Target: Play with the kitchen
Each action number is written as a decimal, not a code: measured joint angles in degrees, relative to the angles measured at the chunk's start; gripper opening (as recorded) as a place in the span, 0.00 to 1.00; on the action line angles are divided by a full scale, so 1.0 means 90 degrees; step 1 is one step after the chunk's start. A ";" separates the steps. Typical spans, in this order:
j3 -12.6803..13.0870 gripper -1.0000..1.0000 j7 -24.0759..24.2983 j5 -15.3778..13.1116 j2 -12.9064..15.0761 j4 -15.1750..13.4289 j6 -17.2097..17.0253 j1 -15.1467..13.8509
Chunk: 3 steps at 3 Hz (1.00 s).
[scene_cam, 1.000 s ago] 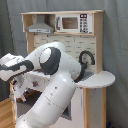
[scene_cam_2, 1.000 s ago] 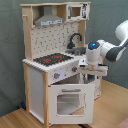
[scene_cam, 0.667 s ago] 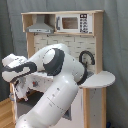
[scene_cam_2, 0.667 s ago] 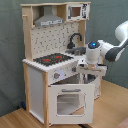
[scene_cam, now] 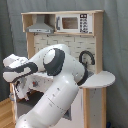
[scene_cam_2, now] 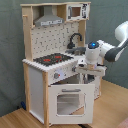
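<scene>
The kitchen point(scene_cam_2: 37, 85) is a white and light-wood toy, seen in both exterior views. It has a black-red stovetop point(scene_cam_2: 52, 60), a grey hood point(scene_cam_2: 49, 20), a microwave point(scene_cam_2: 76, 11), a black faucet point(scene_cam_2: 75, 39) over the sink, and a windowed oven door point(scene_cam_2: 70, 102). In the second exterior view my gripper point(scene_cam_2: 84, 77) hangs at the counter's front right corner, just above the top edge of the oven door. In the first exterior view the kitchen point(scene_cam: 95, 30) stands behind my arm, and my gripper point(scene_cam: 22, 86) is low at the left, partly hidden by the wrist.
A dark curtain point(scene_cam_2: 110, 20) hangs behind the kitchen, which stands on a wooden floor point(scene_cam_2: 112, 105). A round white side shelf point(scene_cam: 102, 79) juts out from the kitchen on the first exterior view's right. My bulky white arm point(scene_cam: 60, 80) covers most of the kitchen's front there.
The arm has shifted slightly, with the hand settling a little lower and closer to the kitchen's front. The kitchen itself looks unchanged.
</scene>
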 joint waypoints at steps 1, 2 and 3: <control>-0.0351 0.00 -0.0167 -0.0241 0.0005 -0.0006 0.0510 0.0028; -0.0674 0.00 -0.0314 -0.0455 0.0006 -0.0006 0.1080 0.0138; -0.1014 0.00 -0.0429 -0.0601 0.0007 -0.0006 0.1641 0.0410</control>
